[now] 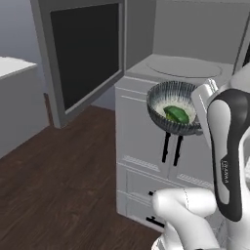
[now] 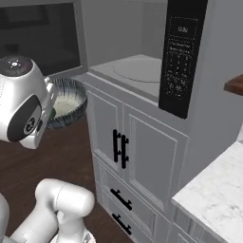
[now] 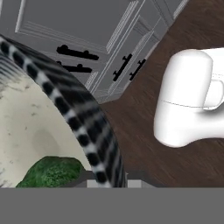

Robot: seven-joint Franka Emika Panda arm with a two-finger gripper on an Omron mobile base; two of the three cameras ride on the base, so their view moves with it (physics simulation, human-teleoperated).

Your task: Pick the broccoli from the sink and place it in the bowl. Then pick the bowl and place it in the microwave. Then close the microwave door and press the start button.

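Far left, left base view: pale grey bench (image 1: pixel 14 68) with a white top, standing well apart from the rest.

Next right: wide grey-framed microwave door (image 1: pixel 83 53) with a large black glass window, swung open toward the room above the dark brown wood-plank floor (image 1: pixel 53 176).

Centre: wide round bowl (image 1: pixel 172 113), dark blue-grey streaked outside and pale speckled cream inside, held in mid-air in front of the white panelled cabinet (image 1: pixel 146 161), just below the level of the oven's floor, tilted toward the camera. Inside it: small bright green lumpy broccoli (image 1: pixel 176 114), lying on the cream surface toward the side nearest the arm.

At the bowl's right rim: two-finger claw (image 3: pixel 107 177), clamped on the bowl's rim, fingers mostly hidden by the rim in the hand view; rim held at the edge beside the broccoli (image 3: pixel 50 171).

Behind and above the bowl: large grey built-in microwave (image 2: pixel 130 71), cavity open, light grey interior with a round turntable (image 2: pixel 137 70).

Right, right base view: tall black control panel (image 2: pixel 180 57) with rows of small buttons; white speckled stone worktop (image 2: pixel 213 194) at lower right.
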